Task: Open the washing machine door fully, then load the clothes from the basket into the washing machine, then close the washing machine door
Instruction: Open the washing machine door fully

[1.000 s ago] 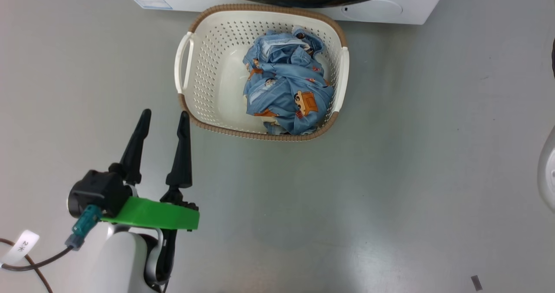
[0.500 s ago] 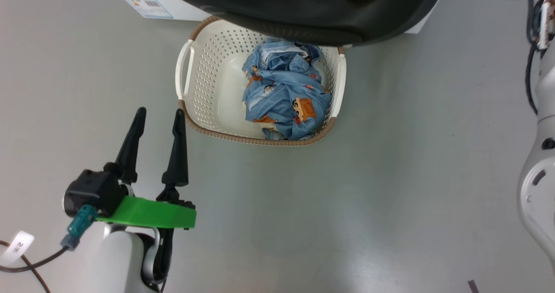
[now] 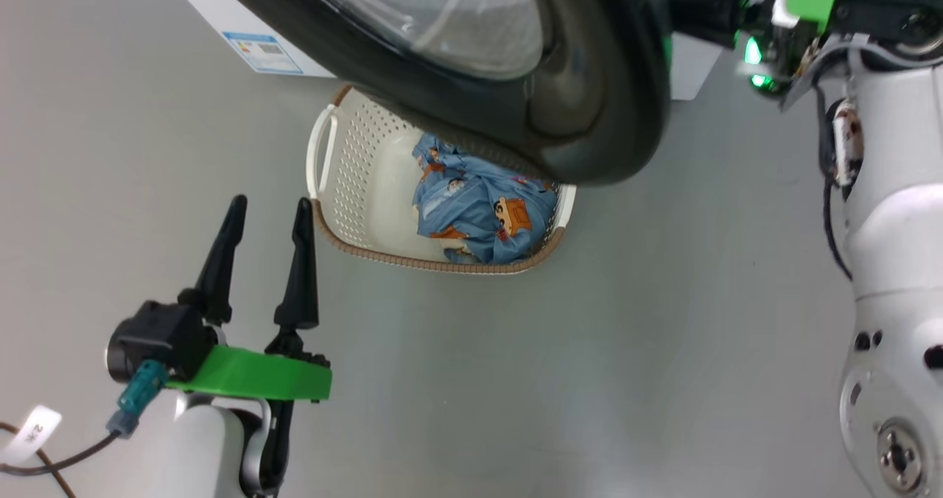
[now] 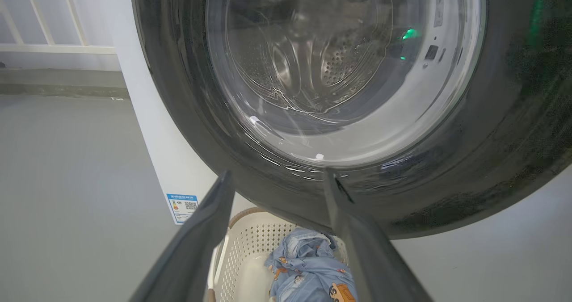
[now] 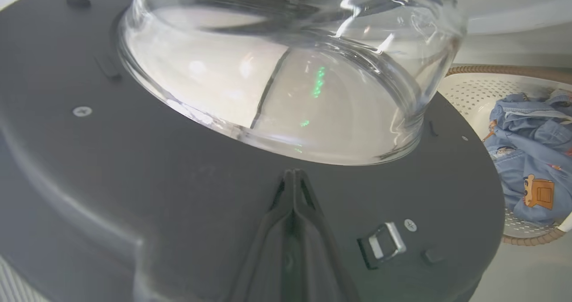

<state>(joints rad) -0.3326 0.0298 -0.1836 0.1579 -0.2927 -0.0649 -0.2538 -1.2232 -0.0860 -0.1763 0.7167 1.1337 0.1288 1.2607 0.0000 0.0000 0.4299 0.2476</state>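
Head view, looking down on a grey floor [image 3: 589, 373]: catches the washing machine door [image 3: 589, 78] standing open from the washing machine [image 4: 183, 168] and hanging above the far end of the basket [image 3: 361, 188]. Shows a wide glossy black rim around a bulging clear glass window [image 3: 442, 19]. From the left wrist view, picks out the steel perforated drum [image 4: 330, 65] through that glass, and a small blue label [image 4: 182, 203] at the white cabinet's lower corner. Finds the basket on the floor just in front of the machine, cream-white and perforated, with a brown woven-look rim and a white side handle [image 3: 322, 152]. Holds the clothes [image 3: 479, 214] bunched toward its right side: light blue fabric printed with orange-brown cartoon figures. Places the left gripper [image 3: 270, 202] low at the left, near the basket's near-left corner but apart from it, its two dark fingers spread and holding nothing. From the right wrist view, shows the right gripper [image 5: 290, 172] with fingers pressed together, tips at the door's dark inner face just below the glass bowl, a small metal latch [image 5: 382, 244] beside them. Cannot tell whether the tips touch the plastic.
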